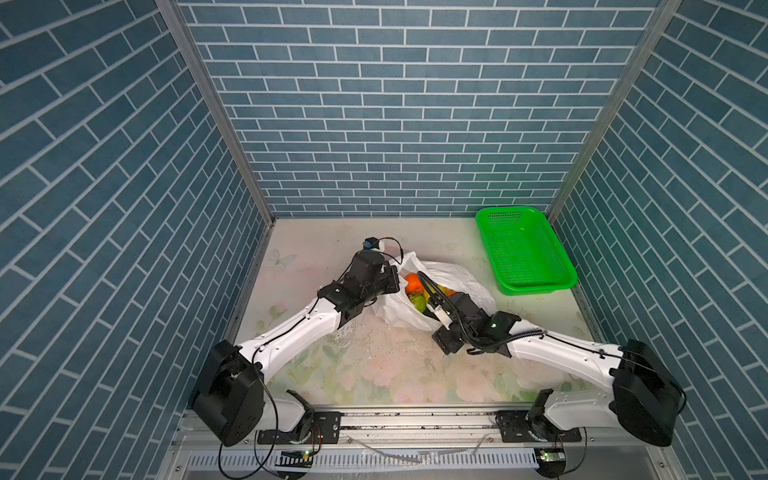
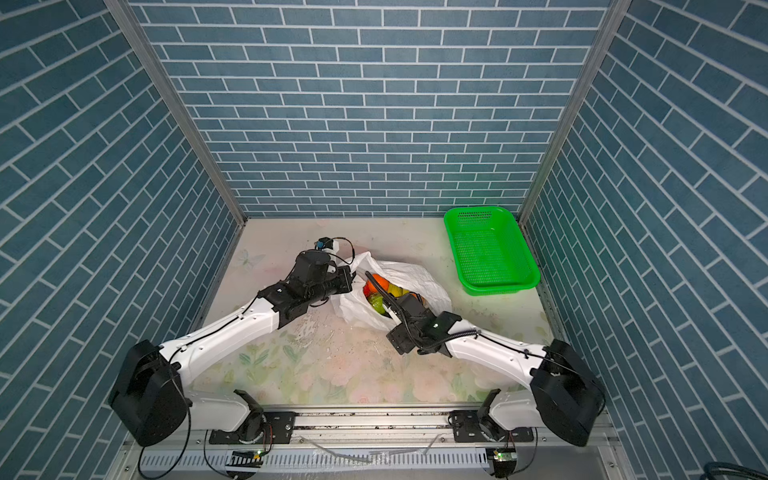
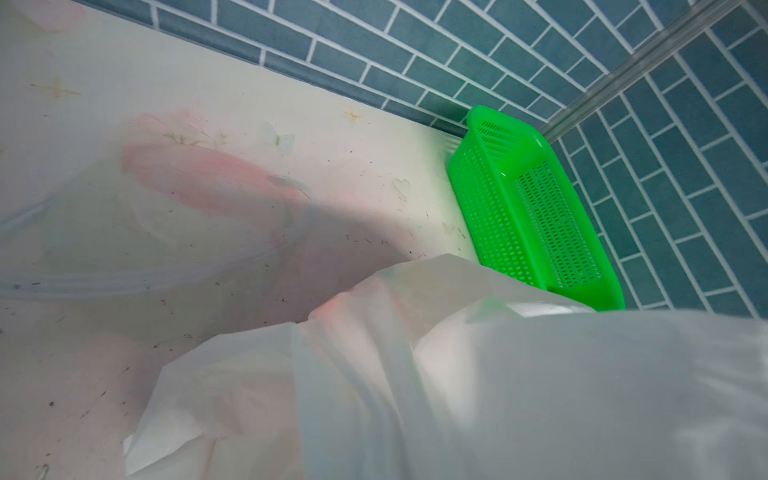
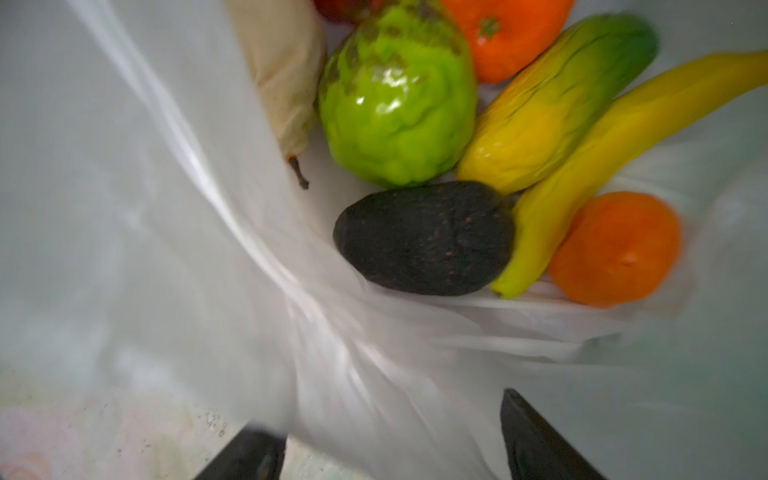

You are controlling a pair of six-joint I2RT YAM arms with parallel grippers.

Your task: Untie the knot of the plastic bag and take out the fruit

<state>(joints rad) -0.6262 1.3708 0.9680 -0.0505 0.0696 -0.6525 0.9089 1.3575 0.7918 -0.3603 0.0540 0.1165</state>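
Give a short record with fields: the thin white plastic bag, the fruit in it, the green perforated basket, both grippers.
white plastic bag: mouth open, lying on floral table
fruit: inside the bag; bumpy green fruit, dark avocado, yellow banana, orange visible
green perforated basket: empty, away from the bag
left gripper: shut on the bag's rim
right gripper: open, at the bag's mouth

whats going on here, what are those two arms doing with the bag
The left gripper is shut on the rim of the thin translucent white plastic bag, holding its mouth open. The right gripper, open, is at the near rim of that mouth, by the toy fruit: dark avocado, yellow banana, oranges. The green perforated plastic basket holds none yet.
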